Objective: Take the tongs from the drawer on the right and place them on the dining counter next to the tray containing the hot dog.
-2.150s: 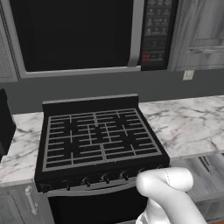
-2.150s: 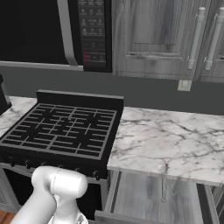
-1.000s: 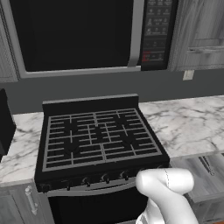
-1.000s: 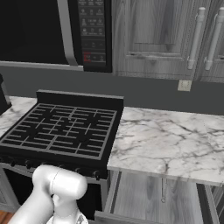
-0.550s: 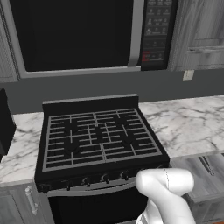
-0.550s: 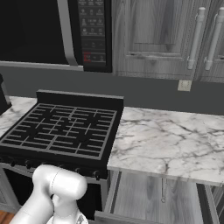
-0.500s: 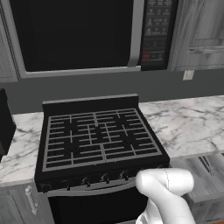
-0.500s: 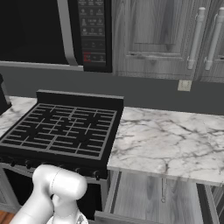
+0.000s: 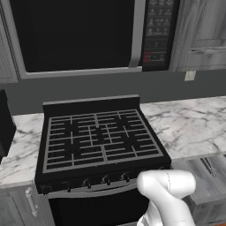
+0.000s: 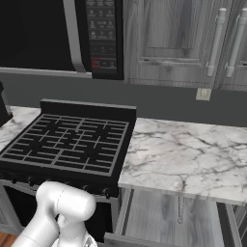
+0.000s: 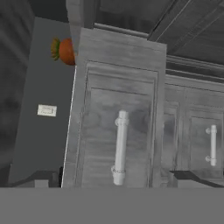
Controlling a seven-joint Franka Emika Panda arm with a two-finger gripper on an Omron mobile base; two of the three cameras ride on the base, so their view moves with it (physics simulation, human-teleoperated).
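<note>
Gripper [image 11: 112, 183]: bottom edge of the hand view, jaws spread wide, holding nothing.
Drawer [image 10: 159, 214]: pulled open, lower right of the right base view, under the marble worktop [image 10: 183, 157].
Tongs [image 10: 180, 208]: inside the drawer.

Glossy white, rounded arm casing [image 9: 167, 194], smooth and tube-like, bending at a bulbous elbow like a fat pipe joint. Plain white shell without visible cables, screws or printed markings; a faint seam line curving across the capped end in the left base view. Soft grey shading along the undersides, brighter highlight on top. Same white segment [image 10: 60, 212] in the right base view, a thick cylinder with a domed end, widening toward a rounded lower housing at the bottom edge. Two small dark finger tips [image 11: 41, 178] with flat, wedge-shaped tops, matte dark grey, in the hand view.
</note>
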